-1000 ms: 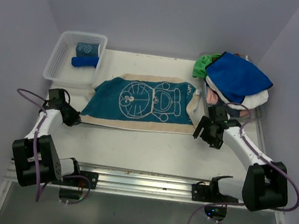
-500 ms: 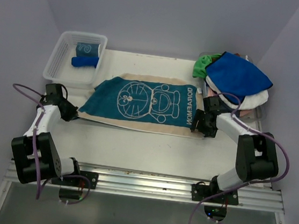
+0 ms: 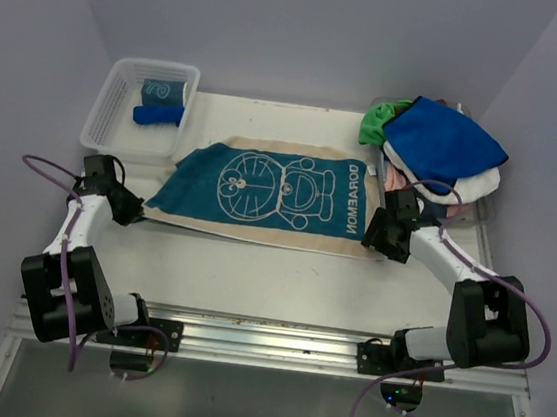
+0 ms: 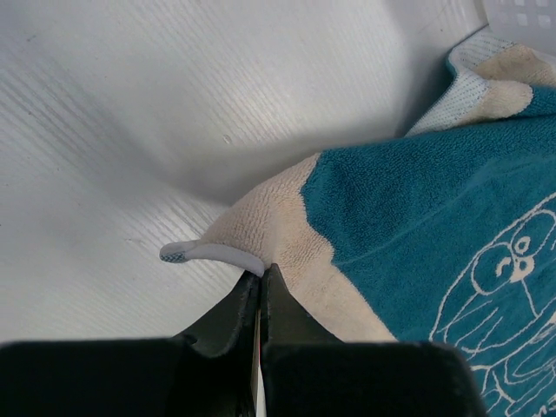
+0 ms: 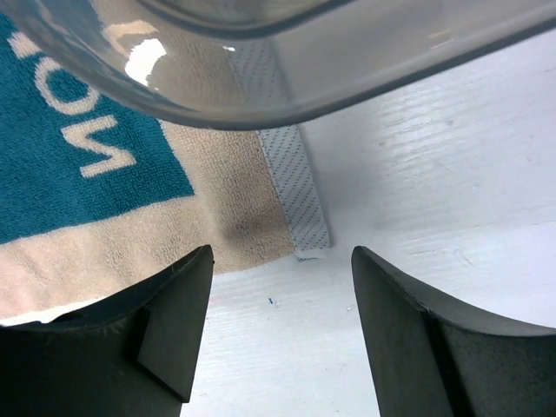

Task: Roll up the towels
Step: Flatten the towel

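Top external view has the teal towel [image 3: 265,192] spread flat across the middle of the surface [image 3: 282,269], its lettered end to the right. The left end effector [image 4: 261,276] is clamped together on the towel's beige near-left corner, while the right end effector [image 5: 282,261] stands with fingers apart over the near-right corner, holding nothing. A blue towel [image 3: 442,142] tops the heap at far right, and two rolled towels [image 3: 158,114] lie in the basket [image 3: 103,113] at far left.
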